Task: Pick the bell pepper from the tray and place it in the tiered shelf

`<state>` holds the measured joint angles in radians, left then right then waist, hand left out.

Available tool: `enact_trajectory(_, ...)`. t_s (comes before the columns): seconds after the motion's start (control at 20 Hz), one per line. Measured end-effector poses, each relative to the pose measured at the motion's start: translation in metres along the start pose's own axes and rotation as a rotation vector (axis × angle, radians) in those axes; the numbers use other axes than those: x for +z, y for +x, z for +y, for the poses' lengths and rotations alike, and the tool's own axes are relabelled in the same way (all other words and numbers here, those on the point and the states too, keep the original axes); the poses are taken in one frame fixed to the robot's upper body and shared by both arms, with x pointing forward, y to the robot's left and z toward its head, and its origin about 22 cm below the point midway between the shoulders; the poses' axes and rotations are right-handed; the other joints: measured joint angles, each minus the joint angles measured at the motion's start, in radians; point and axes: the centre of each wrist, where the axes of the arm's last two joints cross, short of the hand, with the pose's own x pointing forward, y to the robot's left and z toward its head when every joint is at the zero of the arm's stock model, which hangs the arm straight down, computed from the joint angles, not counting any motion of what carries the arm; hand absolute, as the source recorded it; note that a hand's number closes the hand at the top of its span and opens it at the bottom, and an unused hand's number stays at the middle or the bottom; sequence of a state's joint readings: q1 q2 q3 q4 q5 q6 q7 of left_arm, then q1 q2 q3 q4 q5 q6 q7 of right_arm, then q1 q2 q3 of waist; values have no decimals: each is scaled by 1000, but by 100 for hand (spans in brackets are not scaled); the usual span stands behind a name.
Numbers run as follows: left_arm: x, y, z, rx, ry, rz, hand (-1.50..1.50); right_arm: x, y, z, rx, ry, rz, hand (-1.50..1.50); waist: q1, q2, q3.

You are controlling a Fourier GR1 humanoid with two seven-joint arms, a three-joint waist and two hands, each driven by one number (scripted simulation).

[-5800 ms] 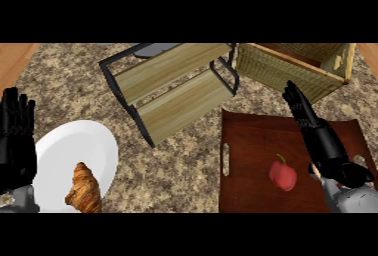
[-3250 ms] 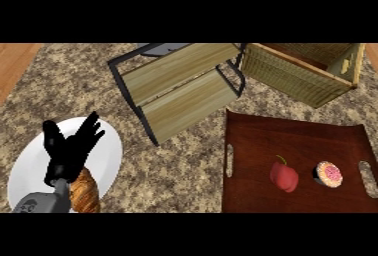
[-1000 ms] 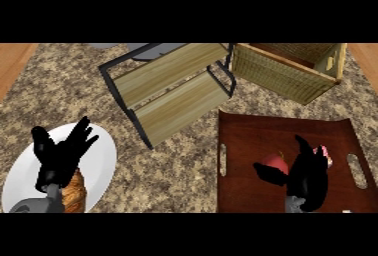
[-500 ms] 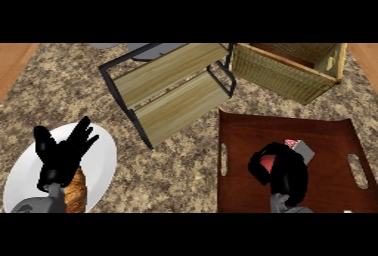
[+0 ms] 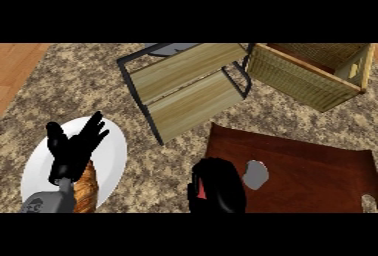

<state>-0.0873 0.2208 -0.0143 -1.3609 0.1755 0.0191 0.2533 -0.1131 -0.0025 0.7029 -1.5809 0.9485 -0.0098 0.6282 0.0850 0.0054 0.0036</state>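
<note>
**Right hand curls over the pepper at the tray's near-left corner**

Down at the lower centre of the frame, the right hand (image 5: 215, 187) is balled up, fingers (image 5: 221, 172) curled round the bell pepper (image 5: 193, 190), of which only a red sliver peeks out at the hand's left edge. It sits over the near-left corner of the dark wooden tray (image 5: 310, 170). Just to its right, a small pale round item (image 5: 255, 175) lies on the tray; what it is can't be made out.

Over at lower left, the left hand (image 5: 74, 150) hovers with fingers spread and straight, holding nothing, above the white plate (image 5: 44, 165). A croissant (image 5: 86, 187) lies on that plate, beside the forearm.

Further back, upper centre, the tiered shelf (image 5: 188, 90) stands on the speckled tabletop (image 5: 88, 85), wooden boards in a dark frame. To the upper right is a wicker basket (image 5: 306, 72).
</note>
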Motion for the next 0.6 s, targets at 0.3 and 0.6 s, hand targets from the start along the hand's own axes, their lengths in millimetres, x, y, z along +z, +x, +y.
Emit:
enact_trajectory(0.3,6,-5,12,8,47,36,0,36,57,-38,-16,112,-447,150,-46,-10,2)
enact_trajectory(0.6,13,-9,16,18,76,39,0,78,76,-115,-65,-15,-568,150,-75,-14,2)
